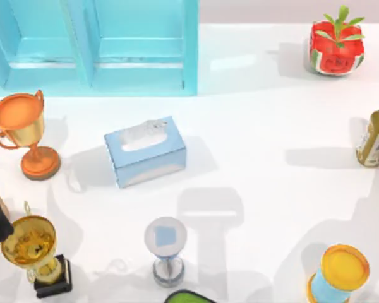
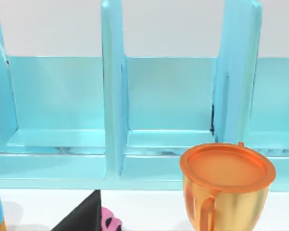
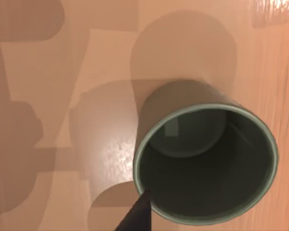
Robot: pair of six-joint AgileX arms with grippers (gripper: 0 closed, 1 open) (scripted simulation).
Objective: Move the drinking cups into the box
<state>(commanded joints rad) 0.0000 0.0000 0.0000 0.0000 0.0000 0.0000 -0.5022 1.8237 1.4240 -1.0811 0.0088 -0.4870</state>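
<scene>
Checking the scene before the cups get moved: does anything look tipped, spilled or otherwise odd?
Nothing looks spilled or broken. The tissue box sits skewed to the table's edges. The trophy cups and hourglass stand upright. In the right wrist view, a dark green cup stands open-mouthed and empty.

1. A glossy white counter (image 1: pixel 259 126) fills the top view, lit brightly from above.
2. Soft grey shadows fall across the counter, the longest ones near the front edge and on the right side.
3. Beyond the counter's far edge runs a pale grey strip of background (image 1: pixel 290 9).
4. In the right wrist view, a warm tan, wood-like surface (image 3: pixel 48 96) carries overlapping brown shadows and a small shiny highlight.
</scene>
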